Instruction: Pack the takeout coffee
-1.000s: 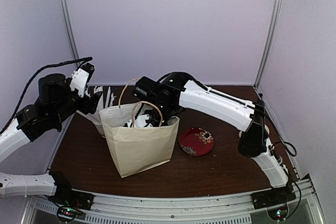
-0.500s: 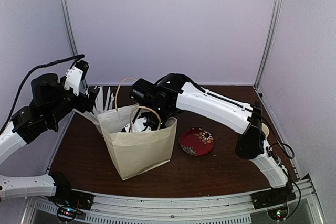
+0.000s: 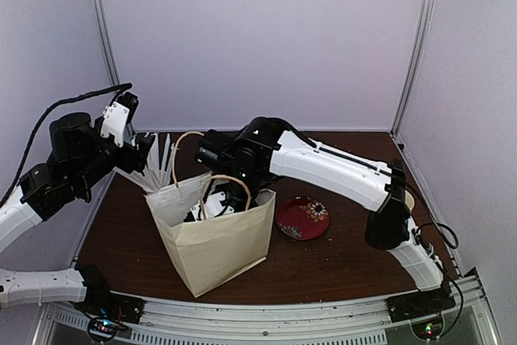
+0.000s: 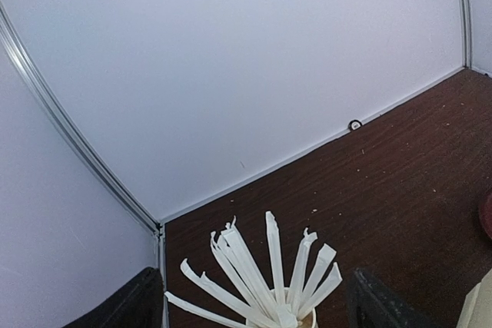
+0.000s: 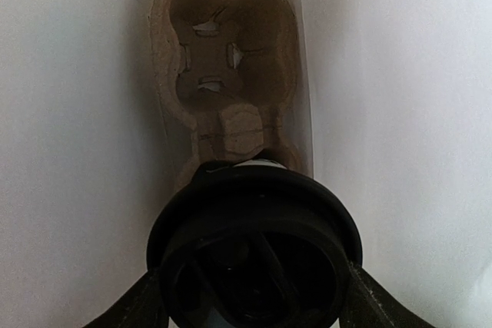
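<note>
The takeout coffee fills the right wrist view from above: its round black lid (image 5: 254,251) with a sliver of white cup rim (image 5: 257,163) behind it. My right gripper (image 5: 250,305) is shut on it, one dark finger against each side of the lid. It hangs inside the paper bag (image 3: 214,240), over a brown pulp cup carrier (image 5: 227,74) on the bag's floor. From above, the right gripper (image 3: 230,187) is sunk in the bag's mouth, hiding the cup. My left gripper (image 3: 141,155) stands open at the back left, nothing between its fingers.
A paper cup bristling with white sticks (image 4: 269,282) stands just below the left gripper (image 4: 257,309), near the back left corner. A red patterned plate (image 3: 303,217) lies right of the bag. The bag's white walls (image 5: 69,151) close in on both sides of the right gripper.
The right arm has moved a little towards the front, and the bag has shifted left and tilted. The left arm has barely moved.
</note>
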{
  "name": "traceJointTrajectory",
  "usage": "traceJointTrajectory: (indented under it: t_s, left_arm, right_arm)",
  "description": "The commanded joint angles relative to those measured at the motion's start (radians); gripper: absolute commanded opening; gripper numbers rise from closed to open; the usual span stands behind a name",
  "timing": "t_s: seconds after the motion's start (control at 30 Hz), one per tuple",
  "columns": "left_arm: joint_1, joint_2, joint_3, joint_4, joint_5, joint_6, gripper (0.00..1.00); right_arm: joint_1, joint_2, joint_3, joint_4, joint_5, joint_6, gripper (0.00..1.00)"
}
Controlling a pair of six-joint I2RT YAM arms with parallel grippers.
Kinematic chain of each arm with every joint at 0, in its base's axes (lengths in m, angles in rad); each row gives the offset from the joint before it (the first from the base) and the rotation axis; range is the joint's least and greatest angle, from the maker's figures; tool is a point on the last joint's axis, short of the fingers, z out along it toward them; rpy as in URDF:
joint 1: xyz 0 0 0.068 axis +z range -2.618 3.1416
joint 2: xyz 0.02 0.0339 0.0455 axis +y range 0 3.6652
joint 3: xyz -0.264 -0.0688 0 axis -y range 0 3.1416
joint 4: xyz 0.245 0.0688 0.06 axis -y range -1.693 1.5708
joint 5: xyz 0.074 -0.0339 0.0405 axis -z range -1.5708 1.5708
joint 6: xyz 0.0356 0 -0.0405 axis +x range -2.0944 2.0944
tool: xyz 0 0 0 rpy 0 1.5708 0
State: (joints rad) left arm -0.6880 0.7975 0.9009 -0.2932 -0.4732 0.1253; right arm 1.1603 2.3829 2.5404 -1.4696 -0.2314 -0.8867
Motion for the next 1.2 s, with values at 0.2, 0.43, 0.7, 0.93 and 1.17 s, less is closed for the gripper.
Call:
traceJointTrajectory:
  t_s: [0.2,0.43,0.7,0.93,1.17]
  left_arm:
    - [0.007,0.020,-0.005,0.047,0.018,0.000,0.85]
    - [0.007,0.014,0.004,0.045,0.019,0.001,0.85]
    - [0.007,-0.005,0.018,0.043,0.029,0.005,0.85]
    - [0.007,0.028,0.090,-0.069,0.207,-0.029,0.85]
    - [0.007,0.075,0.214,-0.274,0.654,-0.157,0.85]
  right_arm:
    - [0.016,-0.009,-0.163,-0.062,-0.098,0.029,0.57]
    - [0.017,-0.080,-0.152,-0.044,-0.073,0.050,0.72]
    - [0.020,-0.149,-0.110,-0.035,-0.059,0.110,0.85]
    - [0.018,-0.185,-0.107,-0.018,-0.029,0.148,0.99]
    - [0.013,-0.204,-0.104,0.008,0.044,0.161,0.99]
